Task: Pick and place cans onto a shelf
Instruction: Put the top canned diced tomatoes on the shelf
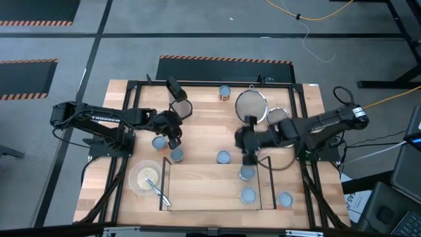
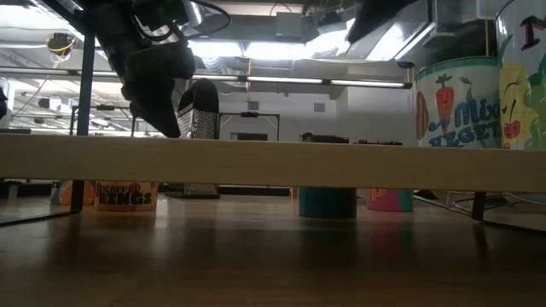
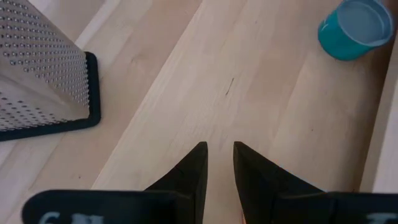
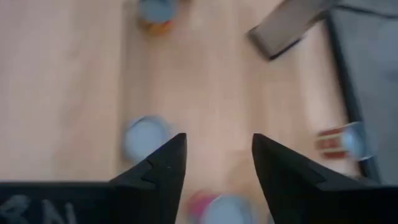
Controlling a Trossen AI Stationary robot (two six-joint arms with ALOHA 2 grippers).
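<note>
Wooden shelf [image 1: 197,184] boards carried 2 cans [image 1: 247,184] near the right end, while the right gripper [image 1: 248,157] was moving fast, high above the table behind the shelf, with fingers spread and empty, seemingly after a release. Nothing was held by the left gripper [image 1: 173,140], its fingers nearly together above another can [image 1: 176,155] beside the shelf, probably for the next pick.

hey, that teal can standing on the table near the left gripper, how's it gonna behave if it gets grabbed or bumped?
The teal can stands upright on a flat end, so it probably won't roll unless knocked over. It looks short and squat, so tipping seems unlikely. Its smooth round side may slip between the left gripper fingers unless they close squarely across it.
</note>
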